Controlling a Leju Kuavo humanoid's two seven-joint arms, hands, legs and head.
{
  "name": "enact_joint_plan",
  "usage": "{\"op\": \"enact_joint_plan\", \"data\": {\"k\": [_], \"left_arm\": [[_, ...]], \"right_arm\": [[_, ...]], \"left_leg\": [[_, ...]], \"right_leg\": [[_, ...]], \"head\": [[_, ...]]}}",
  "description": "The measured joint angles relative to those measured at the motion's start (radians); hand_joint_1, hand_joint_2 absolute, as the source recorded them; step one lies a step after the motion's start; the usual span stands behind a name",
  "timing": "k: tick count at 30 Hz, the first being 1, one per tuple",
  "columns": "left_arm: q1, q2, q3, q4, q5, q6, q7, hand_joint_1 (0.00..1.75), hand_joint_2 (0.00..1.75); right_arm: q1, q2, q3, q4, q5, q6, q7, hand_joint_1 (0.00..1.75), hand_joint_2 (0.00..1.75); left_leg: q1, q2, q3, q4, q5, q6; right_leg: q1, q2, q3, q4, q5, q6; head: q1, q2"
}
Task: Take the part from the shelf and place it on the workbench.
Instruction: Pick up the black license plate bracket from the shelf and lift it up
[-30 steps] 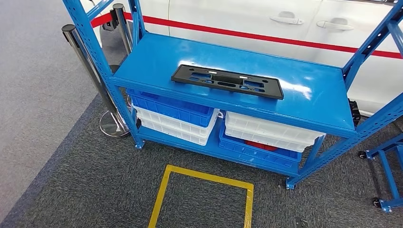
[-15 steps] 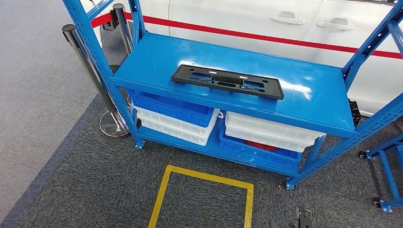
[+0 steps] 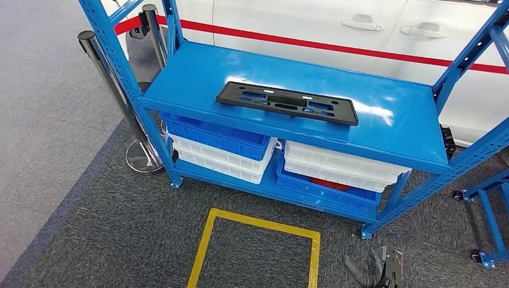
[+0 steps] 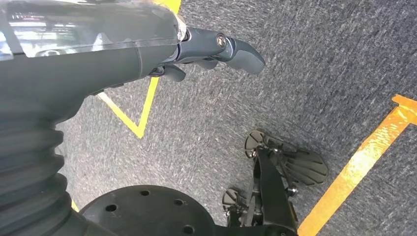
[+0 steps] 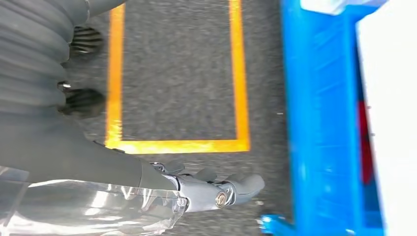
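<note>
The black part (image 3: 287, 102) lies lengthwise, 9 to 3 o'clock, on the blue shelf (image 3: 396, 129). The empty, loosely spread right hand (image 3: 375, 271), at 5 o'clock, is nearer; the left hand (image 4: 216, 49) holds nothing.

floor: dark grey carpet (image 3: 108, 228), with a paler grey strip (image 3: 42, 120) left of the shelf
floor marking: yellow tape square (image 3: 255, 227) just in front of the shelf
shelf: blue metal rack (image 3: 396, 126), glossy top catching light
bins: blue and white crates (image 3: 222, 147) stacked under the shelf's top board
behind the shelf: white car (image 3: 312, 24) behind a red barrier belt
left of the shelf: chrome stanchion post (image 3: 111, 84)
</note>
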Motion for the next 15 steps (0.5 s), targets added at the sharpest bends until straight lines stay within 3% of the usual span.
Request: {"op": "enact_joint_plan", "data": {"k": [9, 15], "left_arm": [[-0.001, -0.007, -0.011, 0.0, 0.004, 0.001, 0.017, 0.0, 1.75], [-0.001, -0.008, -0.018, 0.0, 0.007, 0.0, 0.019, 0.0, 1.75]], "right_arm": [[-0.021, 0.025, 0.059, -0.065, -0.11, 0.178, -0.078, 0.0, 1.75], [-0.025, 0.035, 0.098, -0.097, -0.125, 0.2, -0.093, 0.0, 1.75]], "left_leg": [[0.0, 0.0, 0.0, 0.0, 0.0, 0.0], [0.0, 0.0, 0.0, 0.0, 0.0, 0.0]], "right_leg": [[0.0, 0.0, 0.0, 0.0, 0.0, 0.0], [0.0, 0.0, 0.0, 0.0, 0.0, 0.0]], "head": [[0.0, 0.0], [0.0, 0.0]]}}
